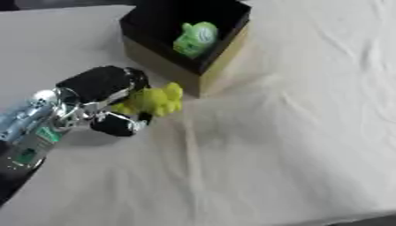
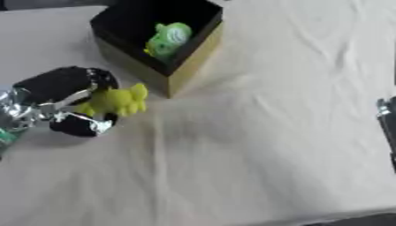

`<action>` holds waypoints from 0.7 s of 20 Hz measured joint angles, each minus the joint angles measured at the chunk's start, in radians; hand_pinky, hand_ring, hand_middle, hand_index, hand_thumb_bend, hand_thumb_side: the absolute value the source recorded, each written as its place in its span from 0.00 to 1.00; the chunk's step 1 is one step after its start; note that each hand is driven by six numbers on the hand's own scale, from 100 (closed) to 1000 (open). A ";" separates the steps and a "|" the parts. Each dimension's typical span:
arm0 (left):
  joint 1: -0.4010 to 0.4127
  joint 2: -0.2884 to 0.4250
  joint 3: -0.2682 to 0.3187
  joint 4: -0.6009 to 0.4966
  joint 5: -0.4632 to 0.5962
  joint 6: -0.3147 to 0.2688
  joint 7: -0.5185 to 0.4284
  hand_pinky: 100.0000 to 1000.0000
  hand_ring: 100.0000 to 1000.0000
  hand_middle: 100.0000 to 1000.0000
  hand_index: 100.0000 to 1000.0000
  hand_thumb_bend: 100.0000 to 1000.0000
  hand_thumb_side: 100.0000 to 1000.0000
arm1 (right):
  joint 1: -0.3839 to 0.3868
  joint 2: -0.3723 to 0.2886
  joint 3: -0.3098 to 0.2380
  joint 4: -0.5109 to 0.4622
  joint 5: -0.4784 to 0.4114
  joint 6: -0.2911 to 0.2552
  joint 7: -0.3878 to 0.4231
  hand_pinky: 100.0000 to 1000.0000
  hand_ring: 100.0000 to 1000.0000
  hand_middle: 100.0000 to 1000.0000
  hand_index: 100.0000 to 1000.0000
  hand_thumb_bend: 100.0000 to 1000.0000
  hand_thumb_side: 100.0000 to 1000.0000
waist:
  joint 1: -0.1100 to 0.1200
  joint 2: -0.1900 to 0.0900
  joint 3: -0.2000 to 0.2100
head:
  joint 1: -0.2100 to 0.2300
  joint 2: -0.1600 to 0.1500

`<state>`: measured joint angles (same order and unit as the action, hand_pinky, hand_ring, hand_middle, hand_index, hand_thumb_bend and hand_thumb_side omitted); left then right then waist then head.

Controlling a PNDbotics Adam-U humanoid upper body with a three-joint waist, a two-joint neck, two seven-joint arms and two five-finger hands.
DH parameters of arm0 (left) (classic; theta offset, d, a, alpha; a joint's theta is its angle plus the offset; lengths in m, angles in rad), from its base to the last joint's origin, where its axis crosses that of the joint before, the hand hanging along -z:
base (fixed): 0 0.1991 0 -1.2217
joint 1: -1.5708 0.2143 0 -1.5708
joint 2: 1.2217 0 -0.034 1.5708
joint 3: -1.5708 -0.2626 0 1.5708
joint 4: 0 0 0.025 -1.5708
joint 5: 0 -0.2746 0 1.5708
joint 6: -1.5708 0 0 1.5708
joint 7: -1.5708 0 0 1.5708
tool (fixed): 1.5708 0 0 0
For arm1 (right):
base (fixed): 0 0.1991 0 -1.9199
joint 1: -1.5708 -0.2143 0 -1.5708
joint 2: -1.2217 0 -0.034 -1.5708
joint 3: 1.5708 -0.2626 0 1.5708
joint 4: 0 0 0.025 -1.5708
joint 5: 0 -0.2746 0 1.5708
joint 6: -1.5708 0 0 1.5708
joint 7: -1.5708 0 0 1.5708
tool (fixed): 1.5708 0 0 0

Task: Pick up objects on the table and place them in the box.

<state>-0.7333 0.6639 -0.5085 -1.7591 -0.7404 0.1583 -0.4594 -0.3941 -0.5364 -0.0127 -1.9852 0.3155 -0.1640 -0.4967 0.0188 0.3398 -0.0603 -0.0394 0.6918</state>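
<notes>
A yellow-green soft toy (image 1: 154,101) sits just in front of the box's near corner, held between the fingers and thumb of my left hand (image 1: 104,95), which comes in from the left edge. The box (image 1: 164,64) has tan outer walls and a black inside, and stands at the top middle. Inside it lies a green toy (image 1: 195,39) against the right wall. Of my right arm only a dark sliver (image 2: 386,128) shows at the right edge in the right eye view; its fingers are hidden.
A wrinkled white cloth (image 1: 294,132) covers the whole table. Its near edge shows at the bottom right, with dark floor (image 2: 363,219) below.
</notes>
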 measured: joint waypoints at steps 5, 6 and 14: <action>-0.054 0.036 0.079 -0.100 0.025 0.044 0.010 0.63 0.69 0.68 0.69 0.00 0.37 | -0.001 0.000 0.000 0.000 0.000 0.001 -0.002 0.83 0.67 0.65 0.77 0.00 1.00 | 0.001 0.000 0.005 | -0.007 -0.007; -0.075 0.037 0.092 -0.106 0.034 0.053 0.015 0.63 0.69 0.68 0.69 0.00 0.38 | -0.001 0.000 0.000 0.000 0.000 0.001 -0.002 0.83 0.67 0.65 0.77 0.00 1.00 | 0.001 0.000 0.005 | -0.007 -0.008; -0.269 -0.036 0.133 0.027 0.043 0.034 0.085 0.63 0.69 0.68 0.69 0.00 0.41 | -0.013 0.000 0.000 0.000 0.000 -0.002 0.000 0.83 0.67 0.65 0.77 0.00 1.00 | 0.005 0.011 -0.016 | 0.007 -0.024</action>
<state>-1.0021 0.6283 -0.3753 -1.7318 -0.6974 0.1923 -0.3747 -0.4070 -0.5364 -0.0125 -1.9852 0.3156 -0.1657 -0.4969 0.0235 0.3508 -0.0764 -0.0322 0.6674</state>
